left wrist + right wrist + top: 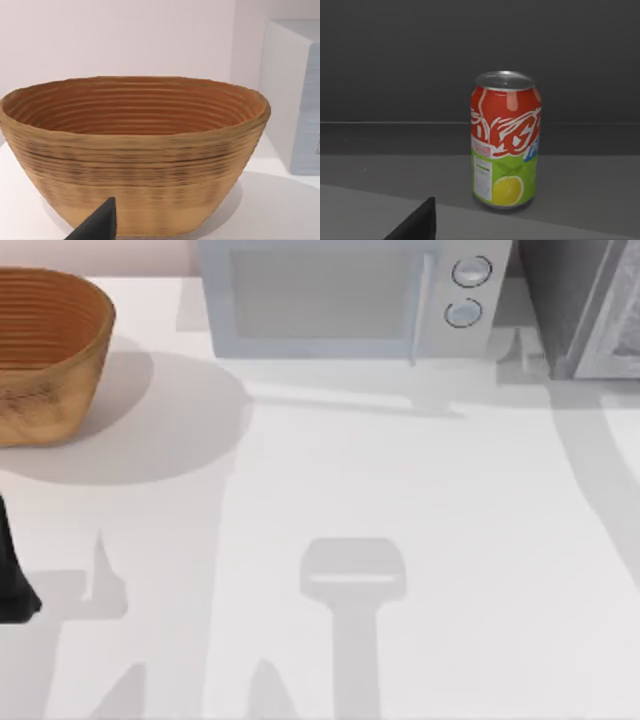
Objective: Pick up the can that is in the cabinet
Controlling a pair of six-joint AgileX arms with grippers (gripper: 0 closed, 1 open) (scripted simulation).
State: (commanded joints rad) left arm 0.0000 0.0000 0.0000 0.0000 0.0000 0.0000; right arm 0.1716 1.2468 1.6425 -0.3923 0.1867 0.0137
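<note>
Your right wrist view gives you the can upright on the dark grey floor inside the cabinet, in front of its dark back wall. The silvery top is closed; the upper half of the side is red with white looping script you can't read as a word, beside a small blue patch, and the lower half is green with a yellow citrus slice and a pale panel of print too fine to read. A dark fingertip of the right gripper pokes in nearest the camera, short of the can and not touching it; you cannot tell how those fingers stand.

From above, the cabinet sits at the table's far right corner with its speckled door panel swung out, just right of the blue-grey microwave with two round knobs.

The left arm is parked at the table's left edge. Its wrist view faces the woven basket, and one dark fingertip won't tell you the fingers' spread.
</note>
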